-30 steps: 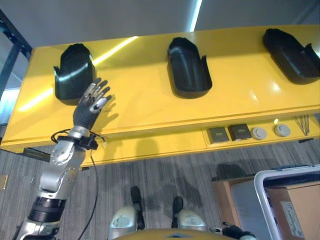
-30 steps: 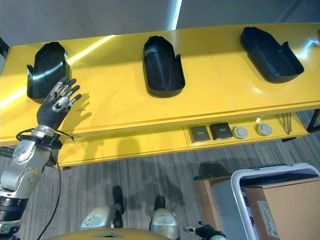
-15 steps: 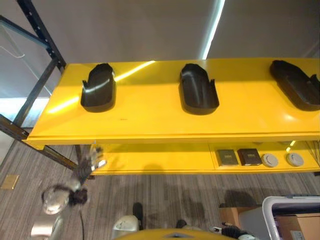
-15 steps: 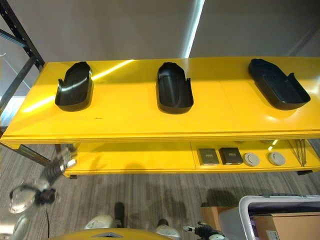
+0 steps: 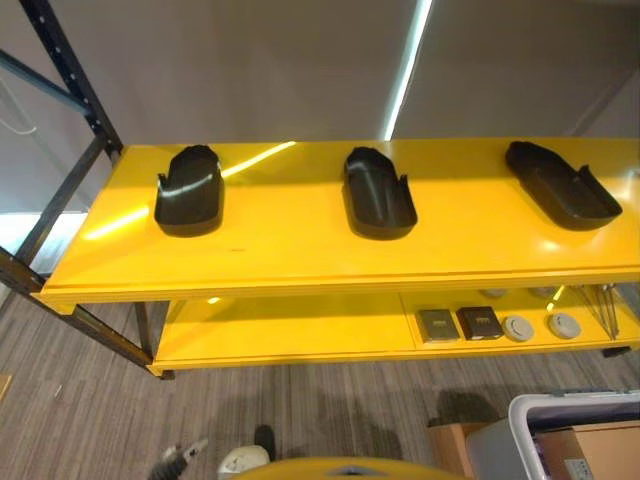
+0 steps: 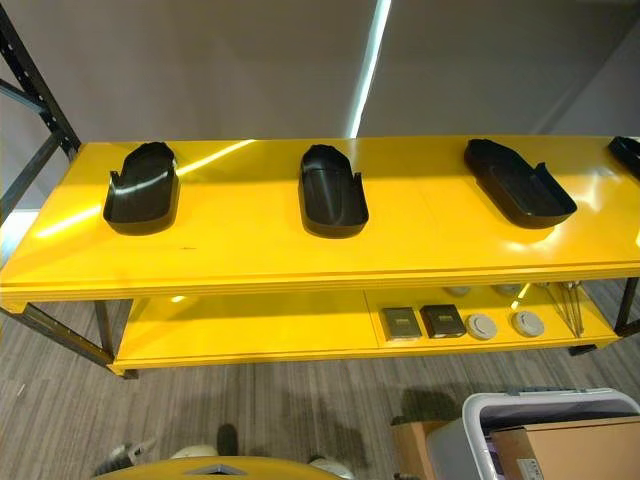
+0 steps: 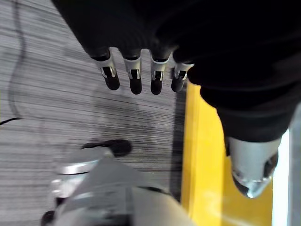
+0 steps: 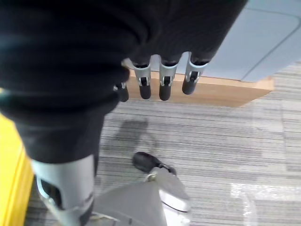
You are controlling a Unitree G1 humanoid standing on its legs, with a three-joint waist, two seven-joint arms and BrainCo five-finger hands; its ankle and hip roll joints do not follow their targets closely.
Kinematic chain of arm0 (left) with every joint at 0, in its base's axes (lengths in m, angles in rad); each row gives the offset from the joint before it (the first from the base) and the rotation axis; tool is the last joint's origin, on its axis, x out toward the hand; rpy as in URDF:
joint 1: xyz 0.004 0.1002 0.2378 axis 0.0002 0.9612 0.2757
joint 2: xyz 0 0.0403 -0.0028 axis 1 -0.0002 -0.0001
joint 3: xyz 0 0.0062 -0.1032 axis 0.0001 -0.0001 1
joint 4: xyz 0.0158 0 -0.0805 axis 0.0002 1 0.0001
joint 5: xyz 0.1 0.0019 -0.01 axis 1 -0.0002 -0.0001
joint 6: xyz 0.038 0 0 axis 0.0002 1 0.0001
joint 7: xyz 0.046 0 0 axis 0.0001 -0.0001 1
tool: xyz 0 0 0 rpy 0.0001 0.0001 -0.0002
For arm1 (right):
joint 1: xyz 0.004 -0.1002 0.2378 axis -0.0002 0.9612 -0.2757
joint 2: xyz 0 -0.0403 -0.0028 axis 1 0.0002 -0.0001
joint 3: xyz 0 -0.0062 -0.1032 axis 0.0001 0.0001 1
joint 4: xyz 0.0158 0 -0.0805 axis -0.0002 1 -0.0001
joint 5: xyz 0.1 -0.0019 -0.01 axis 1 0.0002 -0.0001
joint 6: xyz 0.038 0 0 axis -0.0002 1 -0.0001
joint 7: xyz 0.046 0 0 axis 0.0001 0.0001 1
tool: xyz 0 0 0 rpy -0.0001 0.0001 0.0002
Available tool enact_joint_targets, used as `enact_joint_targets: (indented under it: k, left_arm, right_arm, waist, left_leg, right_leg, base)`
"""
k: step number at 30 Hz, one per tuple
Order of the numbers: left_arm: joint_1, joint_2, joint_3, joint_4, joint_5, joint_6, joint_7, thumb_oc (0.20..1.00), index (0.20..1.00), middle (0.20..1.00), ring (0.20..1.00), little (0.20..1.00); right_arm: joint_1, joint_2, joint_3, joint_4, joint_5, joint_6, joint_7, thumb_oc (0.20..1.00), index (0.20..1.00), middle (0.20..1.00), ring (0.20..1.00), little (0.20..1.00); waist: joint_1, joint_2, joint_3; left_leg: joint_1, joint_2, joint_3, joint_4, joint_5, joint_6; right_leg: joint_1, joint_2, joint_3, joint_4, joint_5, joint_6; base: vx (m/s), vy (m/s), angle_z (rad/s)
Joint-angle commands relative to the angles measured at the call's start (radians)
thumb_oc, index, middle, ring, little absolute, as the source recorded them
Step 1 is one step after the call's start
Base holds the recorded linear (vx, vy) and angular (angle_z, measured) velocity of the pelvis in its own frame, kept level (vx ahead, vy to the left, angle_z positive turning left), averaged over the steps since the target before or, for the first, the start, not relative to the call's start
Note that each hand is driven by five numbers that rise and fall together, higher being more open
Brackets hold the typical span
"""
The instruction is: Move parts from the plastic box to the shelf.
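Four black parts sit on the yellow shelf's [image 6: 260,255] top: one at the left [image 6: 141,187], one in the middle [image 6: 332,192], one to the right [image 6: 518,183], and a fourth at the far right edge [image 6: 627,153]. On the lower level lie two dark square pieces [image 6: 401,322] [image 6: 442,319] and two round grey discs [image 6: 481,326] [image 6: 526,322]. One plastic box [image 6: 480,425] stands on the floor.

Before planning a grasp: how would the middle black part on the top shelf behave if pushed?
The middle black part looks like rigid moulded plastic, so probably stiff and light. It lies flat on the glossy yellow shelf, so it would likely slide, not roll or tip.
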Motion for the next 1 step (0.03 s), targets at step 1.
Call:
enact_joint_targets:
  k: [1]
  left_arm:
    - [-0.069, 0.007, 0.051, 0.047, 0.004, -0.053, 0.024, 1.0, 1.0, 1.0, 1.0, 1.0]
  right_arm:
    - [-0.043, -0.011, -0.008, 0.047, 0.008, -0.011, -0.035, 1.0, 1.0, 1.0, 1.0, 1.0]
  waist:
    - [0.014, 0.012, 0.032]
  left_leg:
    - [0.028, 0.115, 0.018, 0.074, -0.067, -0.056]
  right_leg:
    - [-0.073, -0.042, 0.042, 0.038, 0.008, 0.043]
  base:
    - [0.04, 0.002, 0.0]
